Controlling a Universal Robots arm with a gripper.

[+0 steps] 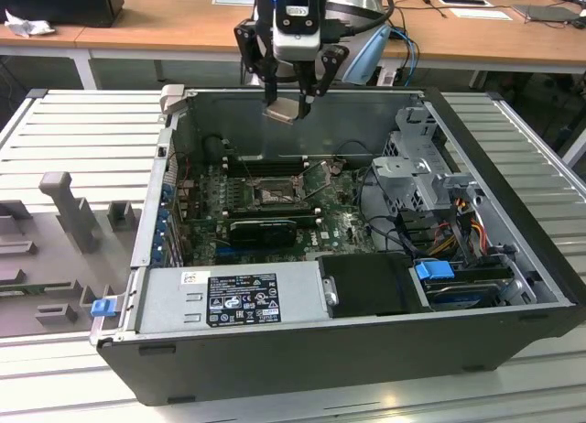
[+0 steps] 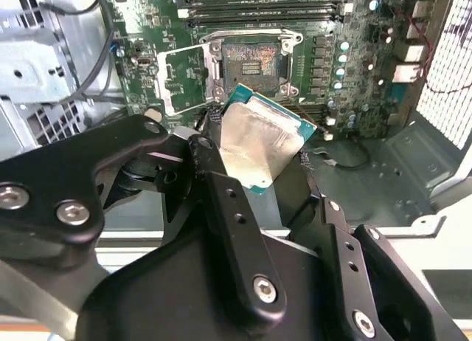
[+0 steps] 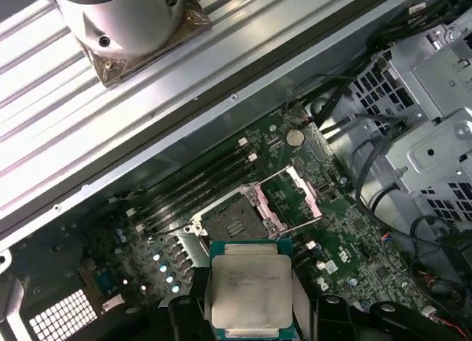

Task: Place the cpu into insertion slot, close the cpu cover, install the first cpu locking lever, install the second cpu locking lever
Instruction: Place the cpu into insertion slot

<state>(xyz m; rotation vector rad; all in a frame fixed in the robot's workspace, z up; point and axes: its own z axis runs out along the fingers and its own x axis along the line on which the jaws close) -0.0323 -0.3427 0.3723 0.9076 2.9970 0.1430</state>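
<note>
My gripper (image 1: 291, 95) hangs above the far wall of the open computer case (image 1: 513, 212), shut on the cpu (image 1: 283, 110). The cpu's silvery top (image 2: 258, 145) shows tilted between the black fingers (image 2: 210, 164), and its square metal lid (image 3: 251, 289) is also seen in the first wrist view. Down on the green motherboard lies the insertion slot (image 1: 273, 194), its brownish contact field (image 2: 251, 60) bare. The cpu cover (image 3: 291, 197) is swung open and lies beside the slot (image 3: 232, 221). The chip is well above the slot, not touching the board.
Long black memory slots (image 1: 264, 165) run behind the socket and a black card (image 1: 264, 229) in front of it. A power supply (image 1: 229, 299) fills the near side, a metal drive cage (image 1: 421, 167) with cables the exterior view's right. Grey fixtures (image 1: 69, 208) stand outside.
</note>
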